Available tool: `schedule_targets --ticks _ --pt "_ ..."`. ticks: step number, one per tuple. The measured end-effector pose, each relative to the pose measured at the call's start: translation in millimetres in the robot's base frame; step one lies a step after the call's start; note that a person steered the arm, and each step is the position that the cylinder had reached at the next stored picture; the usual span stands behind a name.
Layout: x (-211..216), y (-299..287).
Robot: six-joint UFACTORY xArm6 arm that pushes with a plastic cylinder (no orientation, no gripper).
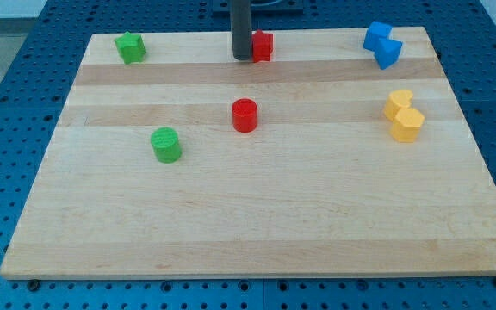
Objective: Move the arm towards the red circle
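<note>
Your arm carries no pincer, so there is nothing to call spread or pressed together; it ends in a straight dark rod that comes down from the view's top edge. Its tip (242, 58) rests on the pale wooden worktop (257, 215) near the 12 o'clock edge.

Touching the rod, or just beside it, on its 3 o'clock side you see a small red plastic block (263, 46); the rod hides part of it, so you cannot tell its shape for sure.

The red plastic circle (244, 114), an upright cylinder, stands near the middle of the worktop, straight toward 6 o'clock from your tip and well apart from it, with bare wood between the two.

From the red circle, a green plastic cylinder (166, 145) sits toward 8 o'clock, near but not touching. A green plastic block of irregular shape (130, 47) sits in the worktop's 10 o'clock corner.

Two blue plastic blocks of angular shape (383, 45) lie touching each other in the 2 o'clock corner. Toward 6 o'clock from them, near the 3 o'clock edge, two yellow plastic blocks (403, 115) also touch one another; the nearer one looks hexagonal.

The worktop lies on a blue perforated base (24, 77) that shows all around it.
</note>
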State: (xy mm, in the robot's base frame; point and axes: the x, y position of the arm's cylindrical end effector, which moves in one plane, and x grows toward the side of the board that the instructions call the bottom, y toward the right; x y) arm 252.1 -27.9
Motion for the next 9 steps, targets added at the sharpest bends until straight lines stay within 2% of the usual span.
schedule_targets --ticks 3,6,8,9 --pt "25 0" --pt "54 61" --pt "55 71" --pt "72 71"
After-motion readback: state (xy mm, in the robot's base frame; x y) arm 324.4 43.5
